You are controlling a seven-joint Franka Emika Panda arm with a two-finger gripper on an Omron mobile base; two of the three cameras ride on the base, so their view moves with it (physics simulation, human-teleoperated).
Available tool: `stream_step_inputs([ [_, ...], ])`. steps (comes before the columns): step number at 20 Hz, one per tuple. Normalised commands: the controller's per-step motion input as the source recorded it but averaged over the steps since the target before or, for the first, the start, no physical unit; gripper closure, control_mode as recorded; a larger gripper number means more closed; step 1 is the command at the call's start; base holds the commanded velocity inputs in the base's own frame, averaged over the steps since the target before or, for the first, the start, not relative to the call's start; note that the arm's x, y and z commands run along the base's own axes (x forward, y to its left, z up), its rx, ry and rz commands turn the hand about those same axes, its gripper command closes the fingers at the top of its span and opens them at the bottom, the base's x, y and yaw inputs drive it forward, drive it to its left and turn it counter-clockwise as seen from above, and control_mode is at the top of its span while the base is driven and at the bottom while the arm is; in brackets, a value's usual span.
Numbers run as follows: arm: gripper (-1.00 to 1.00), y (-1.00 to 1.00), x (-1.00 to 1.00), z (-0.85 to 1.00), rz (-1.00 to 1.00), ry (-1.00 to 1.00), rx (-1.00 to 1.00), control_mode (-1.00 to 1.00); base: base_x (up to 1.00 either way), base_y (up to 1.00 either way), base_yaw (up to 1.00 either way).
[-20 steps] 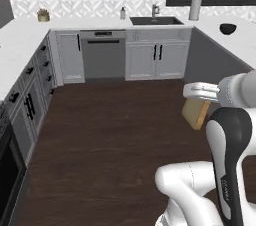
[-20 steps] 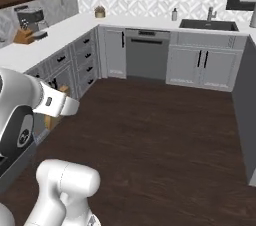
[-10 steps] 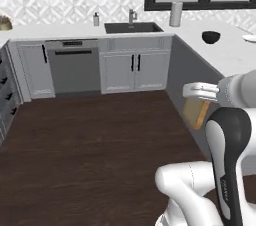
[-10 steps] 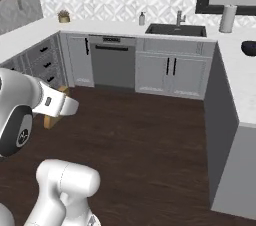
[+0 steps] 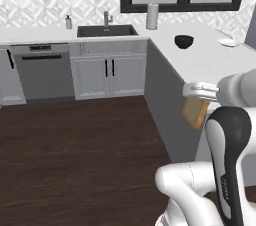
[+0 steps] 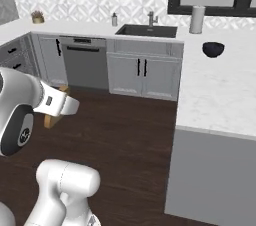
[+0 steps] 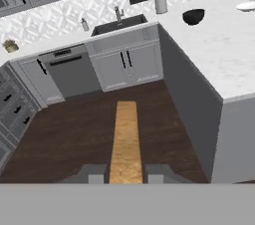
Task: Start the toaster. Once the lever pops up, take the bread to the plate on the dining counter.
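Note:
My gripper (image 7: 126, 175) is shut on the bread (image 7: 124, 137), a golden-tan slice seen edge-on between the two fingertips. In the left base view the bread (image 5: 194, 113) hangs below the gripper (image 5: 199, 101), beside the grey end wall of the dining counter (image 5: 210, 62). From the right base view the bread (image 6: 49, 121) pokes out under the gripper (image 6: 57, 106). The small white plate (image 5: 228, 42) lies on the far right of the marble slab, also at the hand view's top right edge as the plate (image 7: 246, 6). The toaster is out of view.
A dark bowl (image 5: 184, 41) and a paper towel roll (image 5: 152, 16) stand on the counter's far part. The sink (image 5: 106, 30) and a dishwasher (image 5: 42, 72) line the back wall. Dark wood floor (image 5: 85, 145) lies open to the left.
The whole picture has shifted left as the base turned right, bringing the marble counter, bowl and plate into view. The bread stays held in the gripper.

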Motion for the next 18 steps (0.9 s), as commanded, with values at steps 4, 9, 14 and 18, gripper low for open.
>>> stream_step_inputs([
  [4,1.00,0.00,0.00,0.00,0.00,0.00,0.00,1.00,0.01,-1.00,0.00],
  [9,1.00,0.00,0.00,0.00,0.00,0.00,0.00,1.00,0.09,-1.00,0.00],
  [14,1.00,0.00,0.00,0.00,0.00,0.00,0.00,1.00,0.05,-1.00,0.00],
  [18,1.00,0.00,0.00,0.00,0.00,0.00,0.00,1.00,0.08,-1.00,0.00],
])
